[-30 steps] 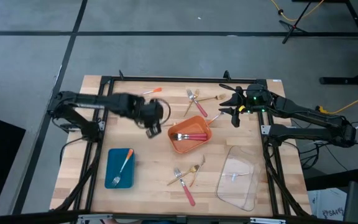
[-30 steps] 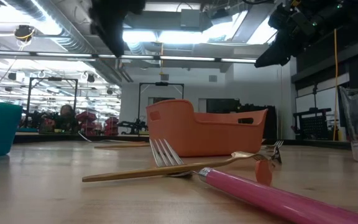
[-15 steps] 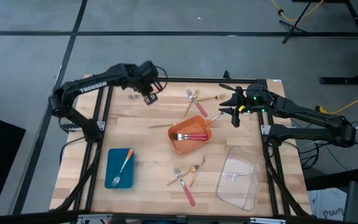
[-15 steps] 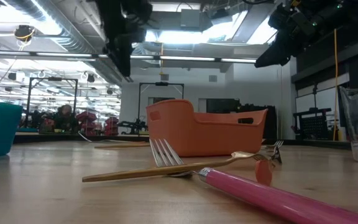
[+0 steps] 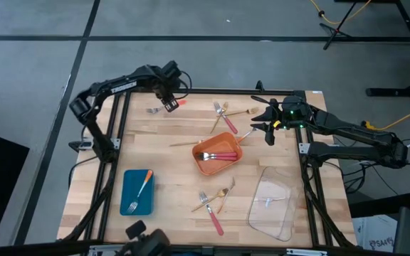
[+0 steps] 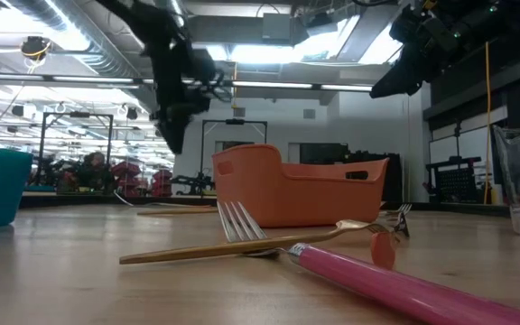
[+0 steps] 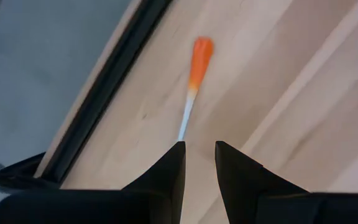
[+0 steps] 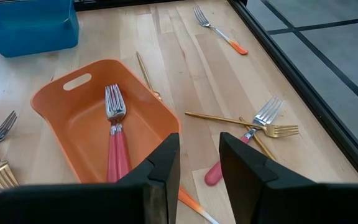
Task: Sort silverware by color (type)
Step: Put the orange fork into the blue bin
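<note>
My left gripper [image 5: 169, 100] [image 7: 199, 163] is open and hovers at the table's far left edge, above an orange-handled silver fork [image 5: 166, 107] [image 7: 194, 81] that lies flat on the wood. Its fingertips stand over the fork's silver neck. In the low view the left gripper [image 6: 171, 135] hangs well above the tabletop. My right gripper [image 5: 268, 125] [image 8: 199, 168] is open and waits in the air near the far right, beyond the orange tray [image 5: 228, 138]. That tray holds pink-handled forks [image 8: 114, 140].
A blue tray [image 5: 127, 182] holds an orange-handled fork. A clear tray [image 5: 285, 222] stands near right. Loose pink-handled and gold forks [image 5: 223, 114] lie at the far middle, with more forks [image 5: 212, 203] near the middle. A gold fork [image 5: 184, 144] lies left of the orange tray.
My left arm has swung from beside the orange tray toward the table's far left edge and now stands over the orange-handled fork there. The forks and trays have stayed where they were.
</note>
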You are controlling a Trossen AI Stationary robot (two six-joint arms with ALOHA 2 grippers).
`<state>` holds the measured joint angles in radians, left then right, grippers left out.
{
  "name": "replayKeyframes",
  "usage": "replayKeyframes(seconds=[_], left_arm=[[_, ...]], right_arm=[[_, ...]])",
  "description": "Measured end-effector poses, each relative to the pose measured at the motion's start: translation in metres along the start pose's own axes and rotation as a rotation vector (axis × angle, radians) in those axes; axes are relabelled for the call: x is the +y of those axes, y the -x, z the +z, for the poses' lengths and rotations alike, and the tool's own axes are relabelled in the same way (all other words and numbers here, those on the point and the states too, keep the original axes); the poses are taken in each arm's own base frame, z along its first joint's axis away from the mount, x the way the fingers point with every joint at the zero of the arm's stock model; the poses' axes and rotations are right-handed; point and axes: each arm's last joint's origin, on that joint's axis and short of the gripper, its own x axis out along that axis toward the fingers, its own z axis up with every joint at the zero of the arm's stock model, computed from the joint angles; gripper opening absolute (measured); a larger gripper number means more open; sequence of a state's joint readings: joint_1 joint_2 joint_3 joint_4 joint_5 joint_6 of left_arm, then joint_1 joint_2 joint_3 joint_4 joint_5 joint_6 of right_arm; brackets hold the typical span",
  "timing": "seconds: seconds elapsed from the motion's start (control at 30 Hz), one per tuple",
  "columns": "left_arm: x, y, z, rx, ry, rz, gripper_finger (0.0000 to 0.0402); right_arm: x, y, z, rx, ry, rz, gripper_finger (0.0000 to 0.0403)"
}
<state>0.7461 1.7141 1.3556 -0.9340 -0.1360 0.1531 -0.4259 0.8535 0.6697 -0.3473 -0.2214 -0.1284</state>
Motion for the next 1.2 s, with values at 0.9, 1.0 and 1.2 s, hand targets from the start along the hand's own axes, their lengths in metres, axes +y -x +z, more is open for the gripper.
replayKeyframes(seconds=[0.9,1.0,1.2], left_arm=[[0.017,-0.093,0.002,0.214,0.010,-0.022,0.0081],[0.017,-0.094,0.001,0.217,0.009,-0.020,0.0081],[0.016,-0.096,-0.002,0.226,0.008,-0.022,0.0081]], right_arm=[[0.000,0.000,0.000,0.000,0.011,0.000,0.0101],[0.000,0.000,0.000,0.000,0.011,0.000,0.0101],[0.000,0.000,0.000,0.000,0.011,0.000,0.0101]])
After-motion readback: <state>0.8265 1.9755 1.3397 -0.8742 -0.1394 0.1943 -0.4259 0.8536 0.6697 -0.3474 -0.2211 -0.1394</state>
